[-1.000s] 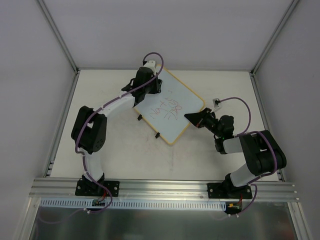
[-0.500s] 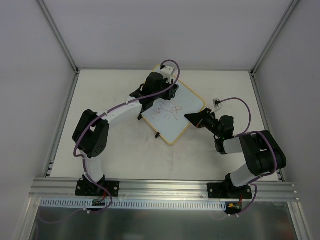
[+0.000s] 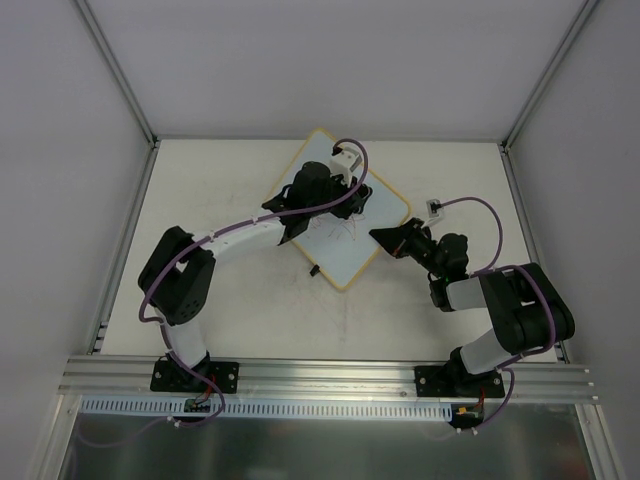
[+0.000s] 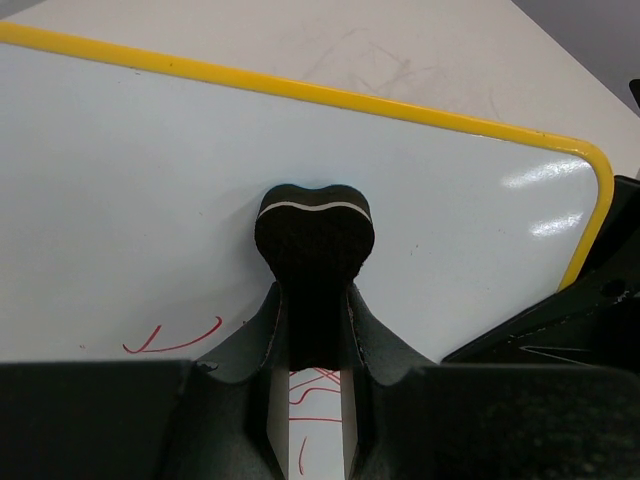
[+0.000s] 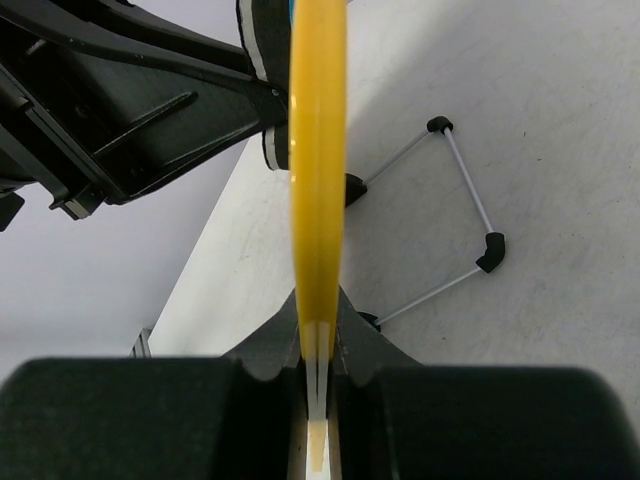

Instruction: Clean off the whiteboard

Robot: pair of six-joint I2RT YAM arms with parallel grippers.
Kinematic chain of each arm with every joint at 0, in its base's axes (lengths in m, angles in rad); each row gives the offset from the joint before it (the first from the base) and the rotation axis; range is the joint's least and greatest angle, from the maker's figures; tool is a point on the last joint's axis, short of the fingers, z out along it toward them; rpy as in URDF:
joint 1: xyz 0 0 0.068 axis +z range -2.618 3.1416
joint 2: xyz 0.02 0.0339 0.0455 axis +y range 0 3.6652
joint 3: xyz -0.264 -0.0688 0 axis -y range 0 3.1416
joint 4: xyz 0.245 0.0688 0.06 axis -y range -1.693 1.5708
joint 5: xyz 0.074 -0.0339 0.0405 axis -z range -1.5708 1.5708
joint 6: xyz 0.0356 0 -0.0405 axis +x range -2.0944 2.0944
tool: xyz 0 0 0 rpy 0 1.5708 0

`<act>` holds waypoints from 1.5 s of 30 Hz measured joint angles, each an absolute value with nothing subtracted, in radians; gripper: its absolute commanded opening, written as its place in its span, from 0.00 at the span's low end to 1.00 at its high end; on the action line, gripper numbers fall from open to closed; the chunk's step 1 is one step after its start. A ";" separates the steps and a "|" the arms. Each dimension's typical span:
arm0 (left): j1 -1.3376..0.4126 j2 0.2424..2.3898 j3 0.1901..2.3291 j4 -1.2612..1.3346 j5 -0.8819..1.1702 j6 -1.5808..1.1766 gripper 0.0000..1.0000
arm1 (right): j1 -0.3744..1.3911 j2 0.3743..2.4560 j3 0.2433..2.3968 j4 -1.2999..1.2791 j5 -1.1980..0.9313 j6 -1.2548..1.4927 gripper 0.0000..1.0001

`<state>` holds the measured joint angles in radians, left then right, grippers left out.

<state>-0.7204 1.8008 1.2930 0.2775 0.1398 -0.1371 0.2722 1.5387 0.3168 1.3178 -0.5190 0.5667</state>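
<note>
From above, the whiteboard (image 3: 352,252) is lying cornerwise on the far middle of the table (image 3: 230,300). My left pincer (image 3: 352,203) is hanging over its centre, and my right pincer (image 3: 385,238) is biting its near right edge.

Through my left wrist, I am clamping the black eraser (image 4: 315,235) between both fingers, its head apparently pressing on the board's face. Red marks (image 4: 175,340) are showing just near of the eraser. I judge I should be dragging back over them, pad flat, with even pressure and overlapping passes.

Through my right wrist, I am pinching the yellow rim (image 5: 318,150) edge-on, with a wire stand (image 5: 455,215) lying to the right. I should be gripping firmly so the board isn't sliding under the wiping.
</note>
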 measured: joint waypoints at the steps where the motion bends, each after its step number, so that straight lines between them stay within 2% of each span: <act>1: -0.720 1.797 1.286 0.282 0.138 -0.138 0.14 | 0.273 1.538 0.317 1.320 -0.520 0.564 0.00; 11: -0.652 1.739 1.189 0.301 0.115 -0.206 0.13 | 0.278 1.523 0.319 1.321 -0.545 0.508 0.00; 17: -0.555 1.756 1.202 0.242 0.089 -0.278 0.00 | 0.278 1.517 0.319 1.312 -0.546 0.500 0.00; 25: -0.495 1.780 1.207 0.226 0.019 -0.350 0.00 | 0.278 1.517 0.319 1.308 -0.548 0.502 0.00; 33: -0.379 1.810 1.209 0.222 0.160 -0.447 0.00 | 0.278 1.517 0.325 1.303 -0.554 0.506 0.00; 45: -0.394 1.800 1.195 0.233 0.145 -0.398 0.04 | 0.277 1.517 0.326 1.302 -0.562 0.505 0.00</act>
